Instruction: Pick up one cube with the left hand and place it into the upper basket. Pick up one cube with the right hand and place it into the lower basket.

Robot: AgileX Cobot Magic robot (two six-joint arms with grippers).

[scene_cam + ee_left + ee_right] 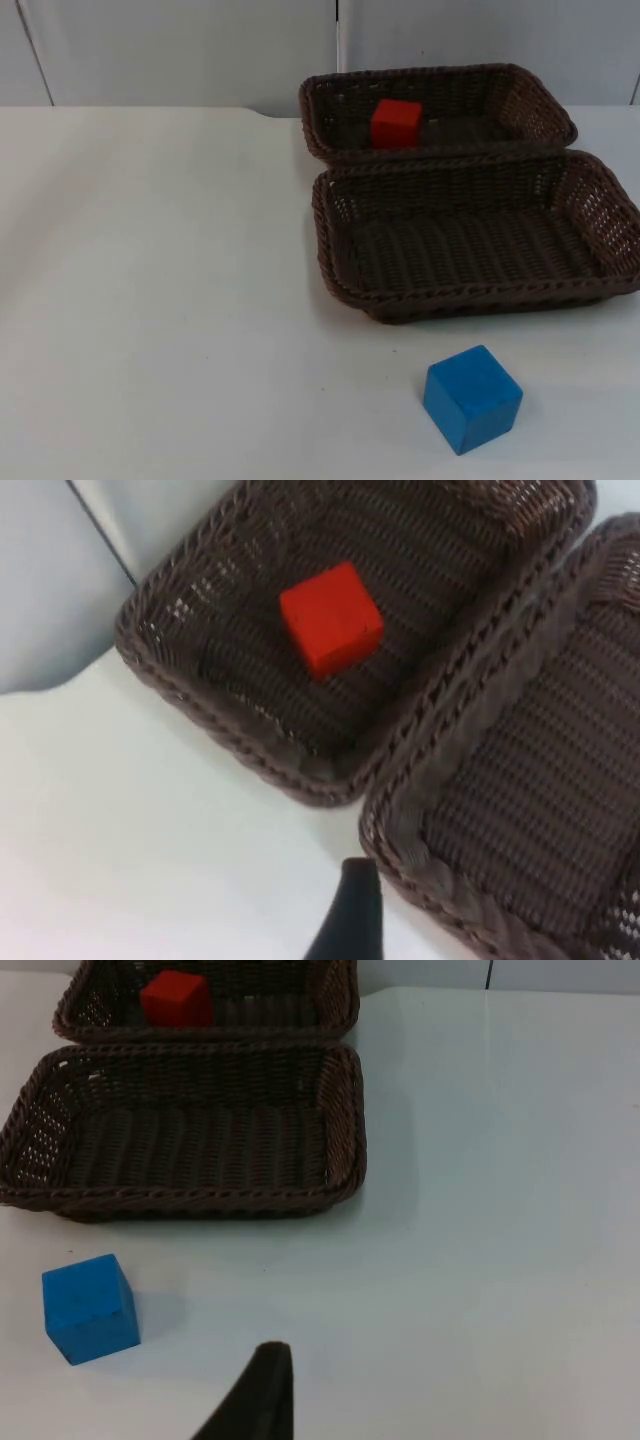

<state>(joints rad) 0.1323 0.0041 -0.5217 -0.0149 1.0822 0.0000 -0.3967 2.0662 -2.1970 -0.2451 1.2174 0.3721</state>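
A red cube (pixel 396 123) lies inside the upper brown wicker basket (pixel 520 100). Directly in front of it stands the lower basket (pixel 340 260), with nothing in it. A blue cube (pixel 472 398) sits on the white table ahead of the lower basket's front rim. My left gripper (pixel 350 920) hovers over the table by the corner where the upper basket (pixel 200 710) meets the lower basket (pixel 470 780), looking onto the red cube (pixel 331 618). My right gripper (pixel 262 1390) hangs over the table beside the blue cube (pixel 90 1307), apart from it, with the lower basket (pixel 345 1130) beyond.
The two baskets touch along their long sides. A grey partition wall (pixel 180 50) closes the table behind the upper basket. White table top (pixel 150 300) stretches left of the baskets and around the blue cube.
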